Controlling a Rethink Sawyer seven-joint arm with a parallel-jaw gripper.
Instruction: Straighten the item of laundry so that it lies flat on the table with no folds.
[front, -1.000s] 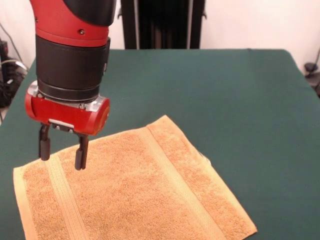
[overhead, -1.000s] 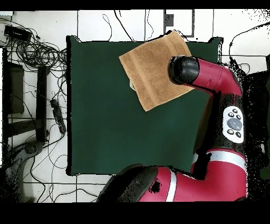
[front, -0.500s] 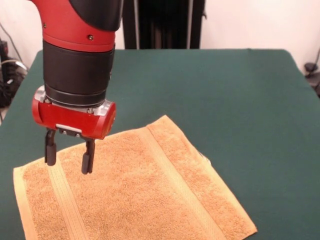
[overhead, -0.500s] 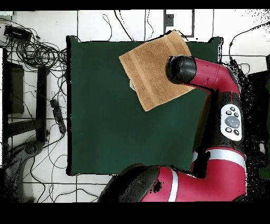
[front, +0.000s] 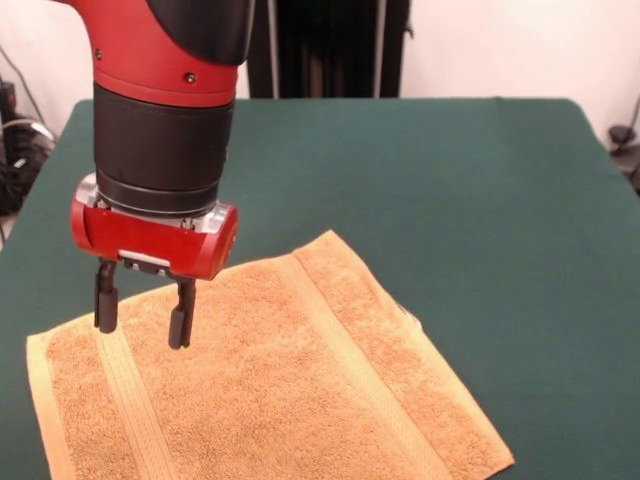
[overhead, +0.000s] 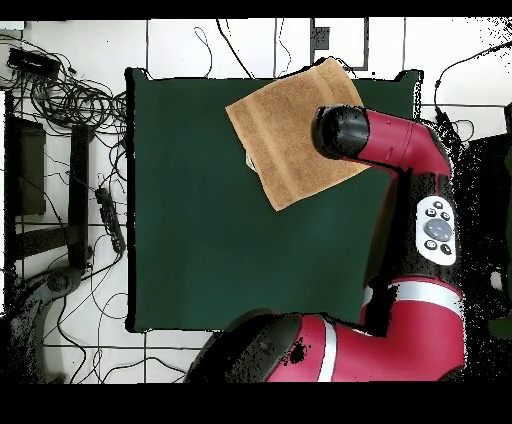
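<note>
— Near the table's (front: 480, 170) front corner lay the towel (front: 290, 390): soft, light, limp; I judged a corner or hem the best hold.

— And your claw (front: 142, 318)?

— Open, empty, above its striped end. Overhead, my arm (overhead: 390, 140) hid it; only there did the towel overhang the edge.

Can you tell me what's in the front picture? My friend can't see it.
An orange-tan towel lies spread on a dark green table. A red and black robot gripper hangs open just above its left part.
</note>
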